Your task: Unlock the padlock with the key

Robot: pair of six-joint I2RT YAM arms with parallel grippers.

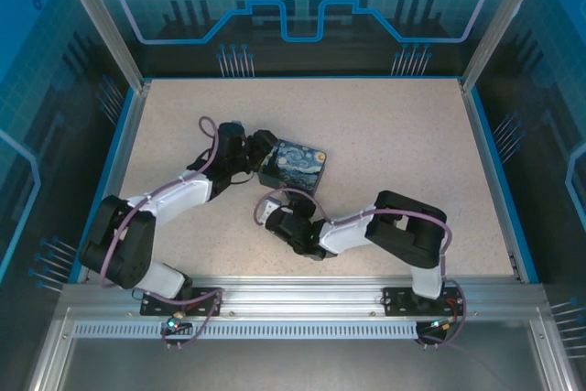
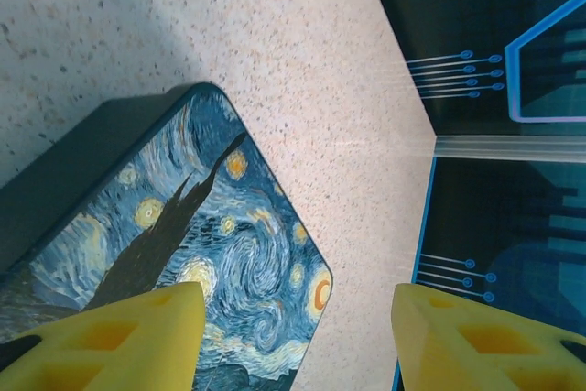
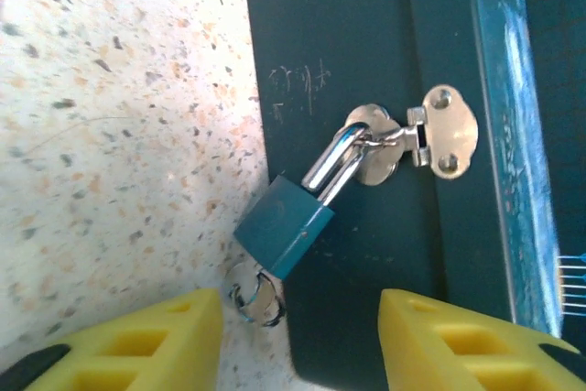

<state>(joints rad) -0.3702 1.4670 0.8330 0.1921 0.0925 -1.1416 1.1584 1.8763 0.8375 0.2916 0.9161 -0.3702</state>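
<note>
**Item 1.** Speckled beige table (image 1: 394,135), bounded by a blue rail on the left, far and right sides. You have wide bare surface to the right of the box and beyond it. The near middle is taken up by the right forearm.

**Item 2.** Flat rectangular box with a blue-and-yellow swirled starry-night lid (image 1: 295,164). It lies left of the table's centre, turned askew to the rails. In the left wrist view, 1 rounded corner points toward the table's right edge, with bare table between corner and rail.

**Item 3.** Small teal block-shaped padlock with a silvery shackle (image 3: 284,226). It hangs on the box's dark front wall. Its shackle is threaded through the silvery metal hasp (image 3: 444,135), and its body tilts down toward the table. You cannot tell whether the shackle is released.

**Item 4.** Tiny metal key with a looped head (image 3: 256,304). It touches the padlock's lower end, right at the box's bottom edge where it meets the table.

**Item 5.** Left gripper (image 2: 298,309), yellow fingers. Its jaws stand apart, holding nothing, over the box's lid corner.

**Item 6.** Right gripper (image 3: 300,313), yellow fingers. Its jaws stand apart, gripping nothing, and face the box's front wall. The key sits just inside its left-hand finger, apart from it.
</note>
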